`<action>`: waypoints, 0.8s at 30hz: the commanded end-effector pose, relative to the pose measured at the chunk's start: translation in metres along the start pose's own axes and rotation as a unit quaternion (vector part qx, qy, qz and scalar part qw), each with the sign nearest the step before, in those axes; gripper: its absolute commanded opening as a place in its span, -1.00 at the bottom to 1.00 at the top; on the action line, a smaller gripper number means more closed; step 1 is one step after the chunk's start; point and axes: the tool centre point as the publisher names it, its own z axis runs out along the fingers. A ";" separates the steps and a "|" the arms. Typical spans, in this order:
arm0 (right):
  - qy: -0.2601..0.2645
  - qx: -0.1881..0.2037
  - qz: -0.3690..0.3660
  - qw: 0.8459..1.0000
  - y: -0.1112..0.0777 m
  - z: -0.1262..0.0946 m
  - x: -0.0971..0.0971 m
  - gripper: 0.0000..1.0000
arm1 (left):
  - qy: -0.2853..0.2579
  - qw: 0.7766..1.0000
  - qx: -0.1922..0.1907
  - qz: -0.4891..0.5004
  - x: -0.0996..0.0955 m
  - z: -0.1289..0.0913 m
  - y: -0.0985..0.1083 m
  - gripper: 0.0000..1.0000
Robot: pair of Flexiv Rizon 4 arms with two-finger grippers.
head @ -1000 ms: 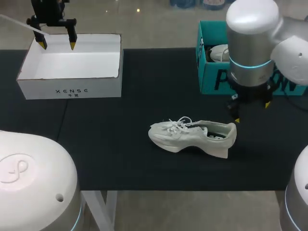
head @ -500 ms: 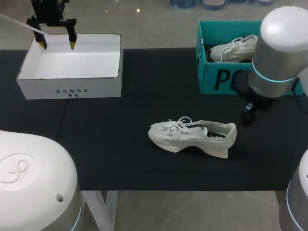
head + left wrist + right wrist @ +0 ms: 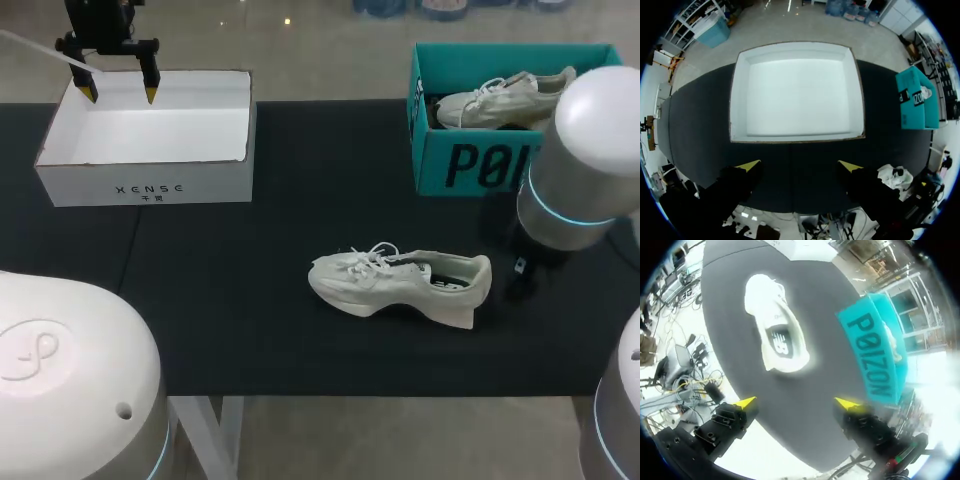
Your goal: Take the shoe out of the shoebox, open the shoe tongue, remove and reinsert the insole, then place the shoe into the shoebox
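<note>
Head view: a pale grey lace-up sneaker (image 3: 400,283) stands on its sole mid black tabletop (image 3: 250,300), with the teal cardboard shoebox (image 3: 470,165) far right. Left wrist view: the left gripper (image 3: 799,165) has its fingers apart above a white open box (image 3: 796,92). Right wrist view: the right gripper (image 3: 796,403) has its fingers apart and empty, the sneaker ahead of them, untouched.

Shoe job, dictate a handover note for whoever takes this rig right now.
Left gripper: open, empty, over the far edge of the white cardboard box.
Right gripper: open, empty, above the black mat near the heel of the white lace-up sneaker.
The sneaker stands on its sole, insole inside; the teal shoebox holds a second white shoe.
Done: sneaker out. Tongue and insole steps: cannot tell. Left: sneaker into shoebox.
</note>
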 end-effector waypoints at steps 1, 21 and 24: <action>0.010 -0.270 -0.360 0.893 -0.026 -0.008 0.008 1.00 | 0.000 1.000 0.000 0.000 0.000 0.000 0.000 1.00; 0.040 -0.280 -0.353 0.892 -0.010 -0.008 0.005 1.00 | 0.000 1.000 0.000 0.000 0.000 0.000 0.000 1.00; 0.076 -0.301 -0.327 0.893 0.009 -0.010 0.000 1.00 | 0.000 1.000 0.000 0.000 0.000 0.000 0.000 1.00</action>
